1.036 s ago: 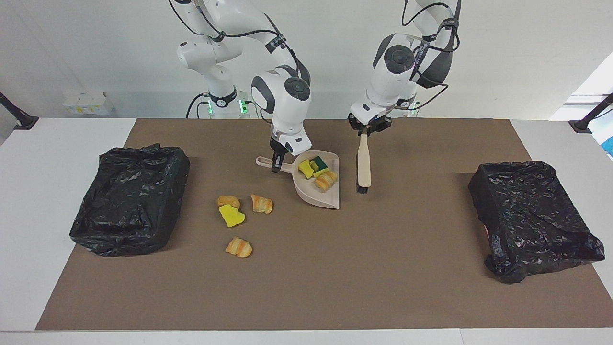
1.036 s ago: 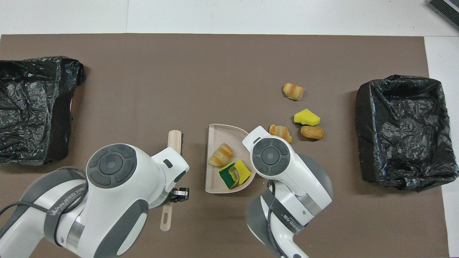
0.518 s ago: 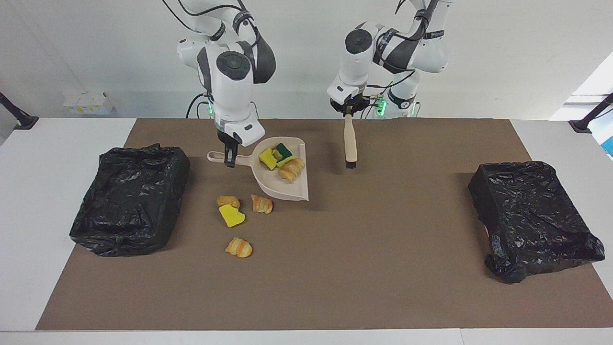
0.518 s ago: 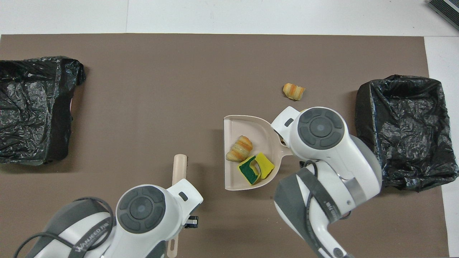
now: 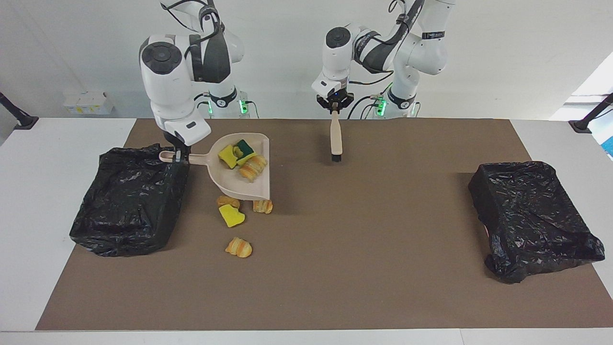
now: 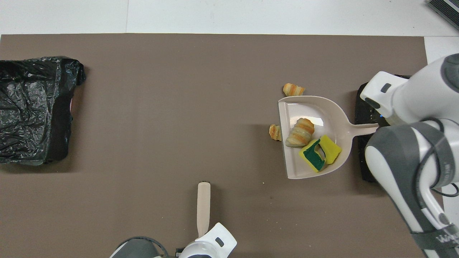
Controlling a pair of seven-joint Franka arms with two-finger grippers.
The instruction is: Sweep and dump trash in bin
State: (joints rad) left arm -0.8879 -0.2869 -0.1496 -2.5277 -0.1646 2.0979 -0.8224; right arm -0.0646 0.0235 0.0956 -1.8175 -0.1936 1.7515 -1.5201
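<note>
Working above a brown mat (image 5: pixel 359 263) laid over a white table (image 5: pixel 48 191). Carrying three scraps of trash in a beige dustpan (image 5: pixel 239 187): a yellow sponge bit (image 5: pixel 226 156), a green-backed sponge bit (image 5: pixel 245 147) touching it, and a striped pastry piece (image 5: pixel 253 167) just beside both, toward the pan's open lip. Holding the dustpan up off the mat, roughly level, by its handle, with the right gripper (image 5: pixel 179 155) clamped tight on the handle's end, over the corner of a black-lined bin (image 5: pixel 129 206) straddling the mat's edge at the right arm's end of the table. Hanging the pan's lip over loose scraps lying on the mat near that bin: a small pastry lump (image 5: pixel 228 201), a loose yellow sponge wedge (image 5: pixel 231 216) touching it, and a second pastry piece (image 5: pixel 263 206) just beside them, the two pastry bits partly hidden under the lip. Leaving a fourth loose pastry piece (image 5: pixel 239 247) farther from the robots, apart from that cluster. Gripping a beige brush (image 5: pixel 336 139) by its handle with the left gripper (image 5: pixel 335 106), pinched closed on it. Holding the brush roughly level, black bristles down, over the mat near its edge closest to the robots, about midway along that edge; unable to tell whether touching the mat. Leaving untouched a second black-lined bin (image 5: pixel 531 220) at the left arm's end of the mat, well apart from the brush.
</note>
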